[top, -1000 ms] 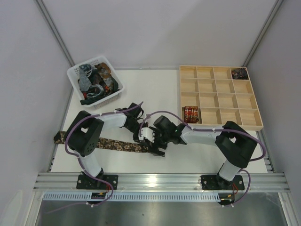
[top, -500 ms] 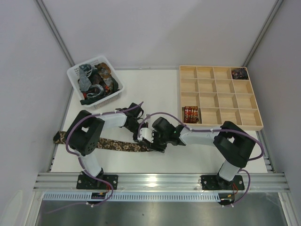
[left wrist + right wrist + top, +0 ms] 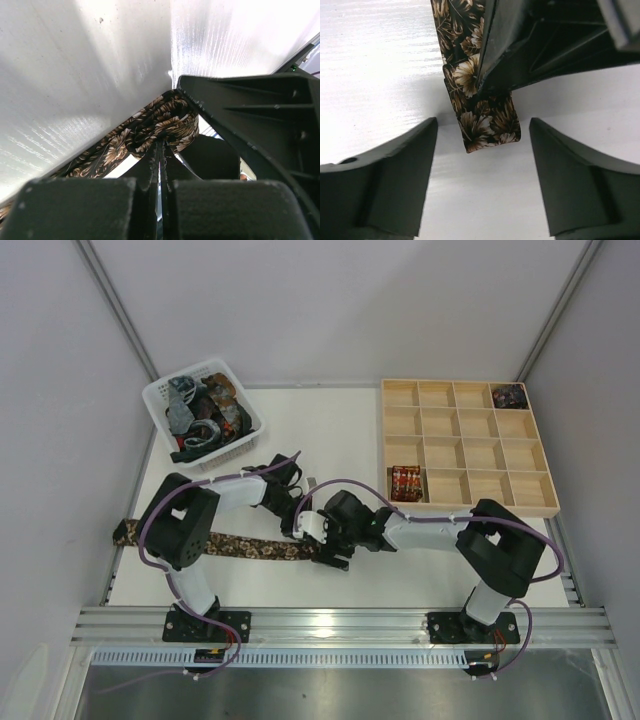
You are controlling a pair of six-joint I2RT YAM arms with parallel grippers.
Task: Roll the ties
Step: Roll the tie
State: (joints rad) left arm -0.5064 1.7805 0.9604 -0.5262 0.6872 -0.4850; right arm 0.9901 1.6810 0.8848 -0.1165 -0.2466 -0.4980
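White table point(image 3: 340, 430), floral tie point(image 3: 487, 125) (pinched end)

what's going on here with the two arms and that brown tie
The left gripper has its jaws shut on the folded end of a brown floral tie that lies across the table. The right gripper has its jaws open on either side of that end, not touching it. More ties fill the basket, and rolled ones sit in the tray.
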